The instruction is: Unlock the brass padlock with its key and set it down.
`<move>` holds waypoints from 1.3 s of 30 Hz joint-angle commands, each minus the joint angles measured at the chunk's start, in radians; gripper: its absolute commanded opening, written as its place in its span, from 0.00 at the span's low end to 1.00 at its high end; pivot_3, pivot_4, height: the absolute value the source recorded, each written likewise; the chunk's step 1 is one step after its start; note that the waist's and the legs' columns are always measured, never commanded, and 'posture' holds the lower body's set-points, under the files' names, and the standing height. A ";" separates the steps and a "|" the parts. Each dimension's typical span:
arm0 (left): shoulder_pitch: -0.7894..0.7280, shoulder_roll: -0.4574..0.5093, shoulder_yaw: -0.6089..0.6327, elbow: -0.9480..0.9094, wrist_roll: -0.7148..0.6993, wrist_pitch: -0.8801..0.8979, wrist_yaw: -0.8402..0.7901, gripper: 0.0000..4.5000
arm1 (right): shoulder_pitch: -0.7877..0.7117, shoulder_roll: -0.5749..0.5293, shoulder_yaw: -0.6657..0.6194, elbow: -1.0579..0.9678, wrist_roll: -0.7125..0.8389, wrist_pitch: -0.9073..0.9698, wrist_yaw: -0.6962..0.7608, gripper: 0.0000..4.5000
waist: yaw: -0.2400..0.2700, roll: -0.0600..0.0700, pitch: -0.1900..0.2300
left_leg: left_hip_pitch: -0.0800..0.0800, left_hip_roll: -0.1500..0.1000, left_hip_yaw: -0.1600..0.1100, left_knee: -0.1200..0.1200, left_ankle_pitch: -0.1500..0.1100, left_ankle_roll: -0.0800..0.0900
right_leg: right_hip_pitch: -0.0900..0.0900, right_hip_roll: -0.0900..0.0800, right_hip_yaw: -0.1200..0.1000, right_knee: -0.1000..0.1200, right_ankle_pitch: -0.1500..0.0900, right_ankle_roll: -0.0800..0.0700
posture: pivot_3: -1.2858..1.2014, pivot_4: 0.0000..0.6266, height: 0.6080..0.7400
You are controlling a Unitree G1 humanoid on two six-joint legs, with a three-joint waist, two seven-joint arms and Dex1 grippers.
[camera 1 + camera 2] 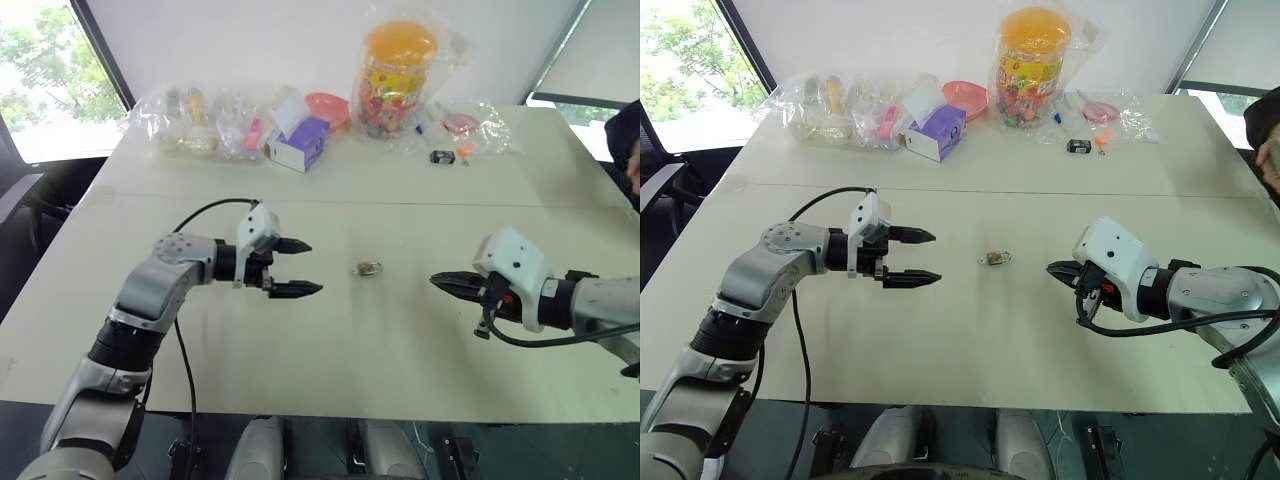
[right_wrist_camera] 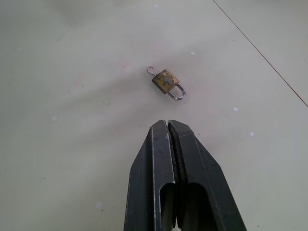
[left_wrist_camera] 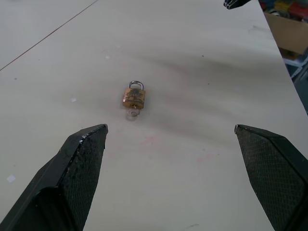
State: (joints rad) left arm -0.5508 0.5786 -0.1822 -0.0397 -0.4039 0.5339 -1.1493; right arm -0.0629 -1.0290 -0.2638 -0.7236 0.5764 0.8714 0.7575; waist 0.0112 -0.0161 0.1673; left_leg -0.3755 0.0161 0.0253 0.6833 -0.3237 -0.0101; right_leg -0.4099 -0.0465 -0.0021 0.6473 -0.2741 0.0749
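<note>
brass padlock (image 3: 134, 95) lies flat on the pale table (image 1: 400, 340), alone on its bare middle stretch, between the two grippers and touching neither. its silvery shackle sits seated in the body as far as the wrist views tell, and a small silvery key (image 3: 133, 113) sticks out of the opposite end, its ring resting on the table. the left gripper (image 1: 292, 267) hovers to the padlock's left with its two black fingers spread wide apart, tips aimed toward the lock, nothing between them. the right gripper (image 1: 447, 282) hangs to the padlock's right, its fingers pressed together into one point with nothing clamped, also aimed toward the lock. in the right wrist view the padlock sits just beyond the joined fingertips, shackle end toward them. along the far edge of the table are clear plastic bags (image 1: 200, 120) of small items, a white and purple box (image 1: 298, 143), a pink bowl (image 1: 330, 105), and a tall clear jar with an orange lid (image 1: 393, 75) full of coloured pieces. a small black and orange item (image 1: 448, 155) lies near the jar, well apart from the padlock.
</note>
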 commanded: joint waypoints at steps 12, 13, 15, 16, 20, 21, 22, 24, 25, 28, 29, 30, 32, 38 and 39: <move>-0.059 -0.002 0.025 -0.010 -0.027 0.023 0.002 0.98 | -0.044 -0.002 0.023 0.002 -0.026 -0.035 -0.007 0.00 | 0.000 0.000 0.000 | 0.000 0.000 0.000 0.000 0.000 0.000 | 0.000 0.000 0.000 0.000 0.000 0.000 | 0.52 0.24 1.00; -0.058 -0.004 0.026 -0.012 -0.027 0.023 0.008 0.98 | -0.056 0.005 0.035 0.009 -0.037 -0.045 -0.016 0.00 | -0.001 0.000 0.000 | 0.000 0.000 0.000 0.000 0.000 0.000 | 0.000 0.000 0.000 0.000 0.000 0.000 | 0.52 0.24 1.00; -0.052 -0.006 0.027 -0.018 -0.026 0.025 0.018 0.98 | -0.077 0.015 0.056 0.031 -0.056 -0.054 -0.032 0.00 | -0.003 0.000 0.000 | 0.000 0.000 0.000 0.000 0.000 0.000 | 0.000 0.000 0.000 0.000 0.000 0.000 | 0.52 0.24 1.00; -0.051 -0.006 0.026 -0.023 -0.027 0.027 0.021 0.98 | -0.083 0.014 0.066 0.038 -0.066 -0.063 -0.031 0.00 | -0.002 0.000 0.000 | 0.000 0.000 0.000 0.000 0.000 0.000 | 0.000 0.000 0.000 0.000 0.000 0.000 | 0.52 0.24 1.00; -0.058 -0.006 0.022 -0.038 -0.032 0.043 0.031 0.98 | -0.111 0.010 0.106 0.065 -0.087 -0.099 -0.010 0.00 | -0.001 0.000 0.000 | 0.000 0.000 0.000 0.000 0.000 0.000 | 0.000 0.000 0.000 0.000 0.000 0.000 | 0.52 0.24 1.00; -0.061 -0.007 0.021 -0.039 -0.031 0.046 0.033 0.98 | -0.119 0.010 0.118 0.074 -0.092 -0.110 -0.003 0.00 | -0.001 0.000 0.000 | 0.000 0.000 0.000 0.000 0.000 0.000 | 0.000 0.000 0.000 0.000 0.000 0.000 | 0.52 0.24 1.00; -0.063 -0.008 0.021 -0.040 -0.030 0.048 0.036 0.98 | -0.126 0.011 0.129 0.083 -0.098 -0.123 0.004 0.00 | -0.001 0.000 0.000 | 0.000 0.000 0.000 0.000 0.000 0.000 | 0.000 0.000 0.000 0.000 0.000 0.000 | 0.52 0.24 1.00; -0.065 -0.008 0.023 -0.046 -0.031 0.055 0.043 0.98 | -0.147 0.019 0.158 0.107 -0.115 -0.146 0.010 0.00 | -0.001 0.000 0.000 | 0.000 0.000 0.000 0.000 0.000 0.000 | 0.000 0.000 0.000 0.000 0.000 0.000 | 0.52 0.24 1.00; -0.065 -0.008 0.025 -0.052 -0.034 0.060 0.046 0.98 | -0.160 0.023 0.176 0.123 -0.125 -0.158 0.014 0.00 | -0.001 0.000 0.000 | 0.000 0.000 0.000 0.000 0.000 0.000 | 0.000 0.001 0.000 0.000 0.000 0.000 | 0.52 0.24 1.00; -0.063 -0.004 0.030 -0.067 -0.039 0.072 0.052 0.99 | -0.201 0.035 0.226 0.167 -0.141 -0.172 0.038 0.06 | -0.001 0.000 0.000 | 0.000 0.000 0.000 0.000 0.000 0.000 | 0.000 0.001 0.000 0.001 0.000 0.000 | 0.52 0.24 1.00; -0.061 -0.004 0.032 -0.069 -0.038 0.073 0.055 1.00 | -0.220 0.039 0.251 0.188 -0.156 -0.185 0.049 0.12 | -0.002 0.000 0.000 | 0.000 0.000 0.000 0.000 0.000 0.000 | 0.000 0.001 0.000 0.001 0.000 0.000 | 0.52 0.24 1.00; -0.057 -0.004 0.034 -0.074 -0.039 0.074 0.059 1.00 | -0.240 0.042 0.281 0.216 -0.176 -0.207 0.065 0.19 | -0.003 0.000 0.000 | 0.000 0.000 0.000 0.000 0.000 0.000 | 0.000 0.000 0.000 0.001 0.000 0.000 | 0.52 0.24 1.00; -0.054 -0.006 0.038 -0.086 -0.043 0.083 0.069 1.00 | -0.286 0.055 0.341 0.280 -0.220 -0.255 0.096 0.42 | -0.005 0.000 0.000 | 0.000 0.000 0.000 0.000 0.000 0.000 | 0.000 0.000 0.000 0.001 0.000 0.000 | 0.52 0.24 1.00; -0.047 -0.005 0.047 -0.114 -0.051 0.107 0.087 1.00 | -0.447 0.173 0.508 0.521 -0.294 -0.352 0.225 0.99 | -0.010 0.000 0.000 | 0.000 0.000 0.001 0.001 0.000 0.000 | -0.001 0.001 0.000 0.001 0.000 0.000 | 0.52 0.24 1.00; -0.046 -0.004 0.049 -0.118 -0.051 0.110 0.090 1.00 | -0.468 0.198 0.527 0.565 -0.304 -0.365 0.244 0.99 | -0.010 0.000 0.000 | 0.000 0.000 0.001 0.001 0.000 0.000 | -0.001 0.001 0.000 0.001 0.000 0.000 | 0.52 0.24 1.00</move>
State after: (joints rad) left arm -0.5887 0.5699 -0.1647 -0.1212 -0.4337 0.6429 -1.0653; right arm -0.5015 -0.8497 0.2394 -0.2043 0.2904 0.5434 0.9623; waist 0.0013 -0.0160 0.1674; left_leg -0.3752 0.0162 0.0260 0.6837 -0.3236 -0.0102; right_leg -0.4106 -0.0459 -0.0022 0.6486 -0.2740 0.0750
